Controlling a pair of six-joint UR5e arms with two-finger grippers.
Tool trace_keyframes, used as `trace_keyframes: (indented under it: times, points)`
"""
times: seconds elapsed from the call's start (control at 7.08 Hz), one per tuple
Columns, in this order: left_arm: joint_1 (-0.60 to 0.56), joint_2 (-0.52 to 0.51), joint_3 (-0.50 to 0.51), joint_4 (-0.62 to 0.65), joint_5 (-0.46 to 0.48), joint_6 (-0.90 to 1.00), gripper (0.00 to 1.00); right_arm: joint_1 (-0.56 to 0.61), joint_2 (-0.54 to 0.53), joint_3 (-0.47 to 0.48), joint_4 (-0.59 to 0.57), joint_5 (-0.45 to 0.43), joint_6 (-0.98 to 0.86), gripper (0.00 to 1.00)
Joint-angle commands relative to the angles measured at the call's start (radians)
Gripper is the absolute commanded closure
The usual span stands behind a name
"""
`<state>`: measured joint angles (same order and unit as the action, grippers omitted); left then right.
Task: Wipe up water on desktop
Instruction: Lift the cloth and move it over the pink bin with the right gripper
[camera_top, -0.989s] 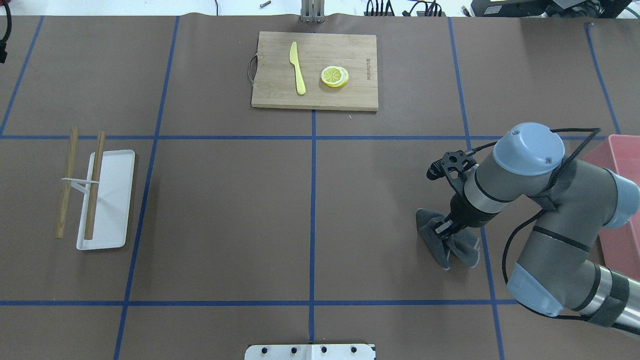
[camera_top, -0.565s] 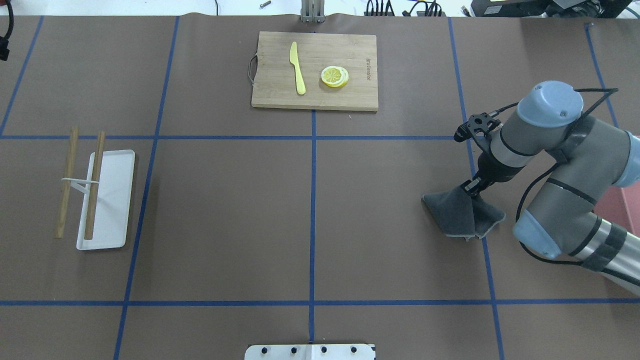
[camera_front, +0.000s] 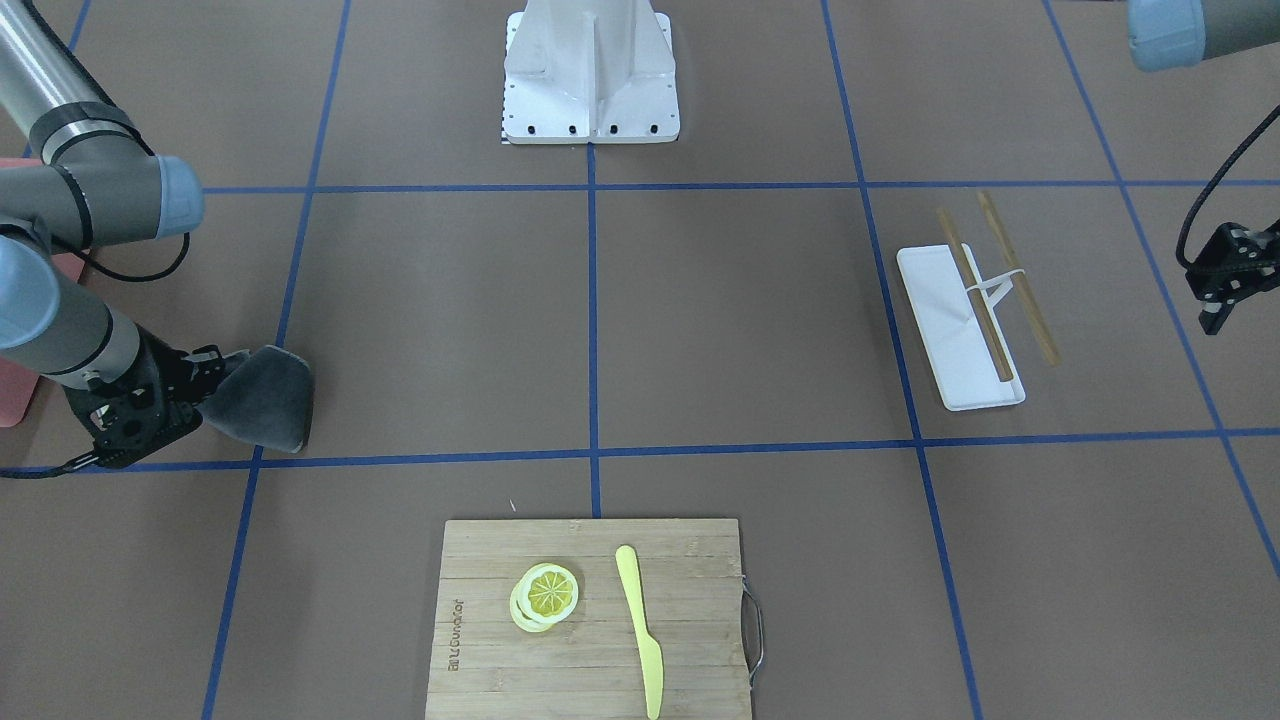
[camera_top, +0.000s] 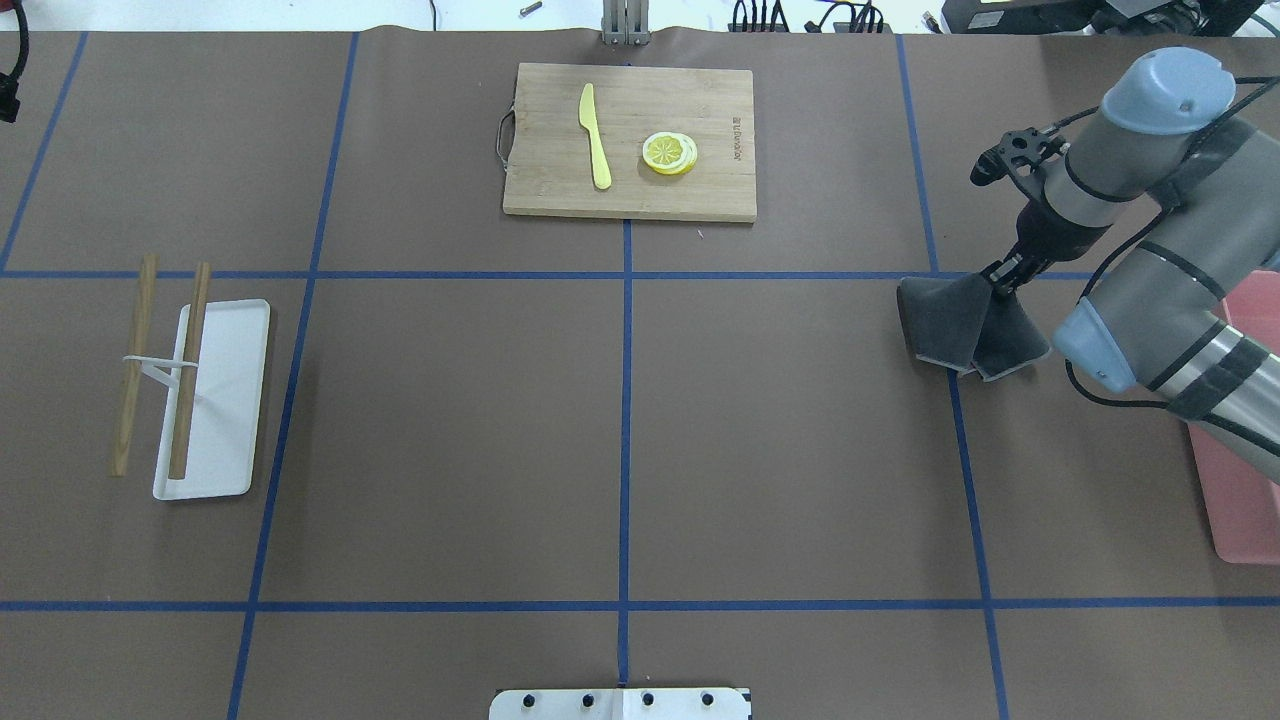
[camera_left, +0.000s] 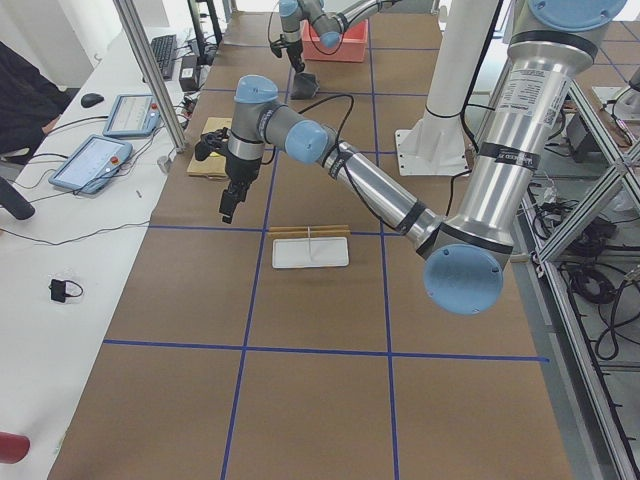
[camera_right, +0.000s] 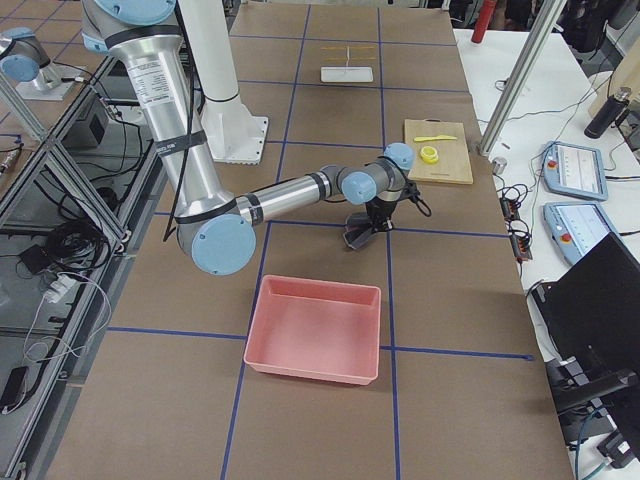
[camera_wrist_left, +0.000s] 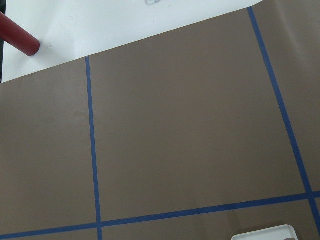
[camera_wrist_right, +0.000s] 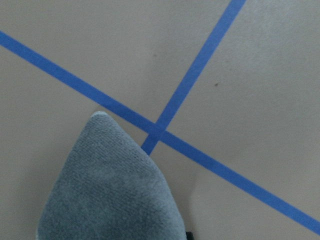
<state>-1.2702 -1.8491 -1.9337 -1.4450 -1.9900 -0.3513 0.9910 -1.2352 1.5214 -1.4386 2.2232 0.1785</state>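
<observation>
The brown desktop (camera_top: 450, 420) with blue tape lines shows no water that I can make out. My right gripper (camera_top: 1000, 275) is shut on a grey cloth (camera_top: 950, 320), whose lower part rests on the desktop at a crossing of blue lines on the right. The cloth also shows in the front-facing view (camera_front: 260, 395) and fills the bottom of the right wrist view (camera_wrist_right: 110, 190). My left gripper (camera_front: 1215, 315) hangs above the desktop at its far left end, away from the cloth. I cannot tell whether it is open or shut.
A bamboo cutting board (camera_top: 630, 140) with a yellow knife (camera_top: 595, 135) and lemon slices (camera_top: 669, 153) lies at the far middle. A white tray (camera_top: 212, 400) with two chopsticks (camera_top: 190, 370) is on the left. A pink bin (camera_top: 1240, 480) stands at the right edge.
My right gripper has dragged the grey cloth away from the robot's side toward the far side, up to the blue crossing. The rest has not moved.
</observation>
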Motion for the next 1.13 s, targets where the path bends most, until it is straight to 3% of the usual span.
trace_keyframes:
  times: [0.0,0.28,0.71,0.99]
  points:
    - [0.0,0.002,0.01,-0.002,0.0,0.002,0.02,0.116,0.005,0.002,0.001,0.083,-0.014,1.0]
    - [-0.005,0.01,0.016,-0.002,0.0,0.008,0.02,0.225,-0.02,0.037,-0.012,0.134,-0.014,1.0]
    - [-0.09,0.092,0.012,0.011,-0.01,0.064,0.02,0.323,-0.163,0.321,-0.2,0.145,-0.014,1.0]
    - [-0.217,0.2,0.069,0.008,-0.143,0.306,0.02,0.385,-0.268,0.425,-0.244,0.145,-0.017,1.0]
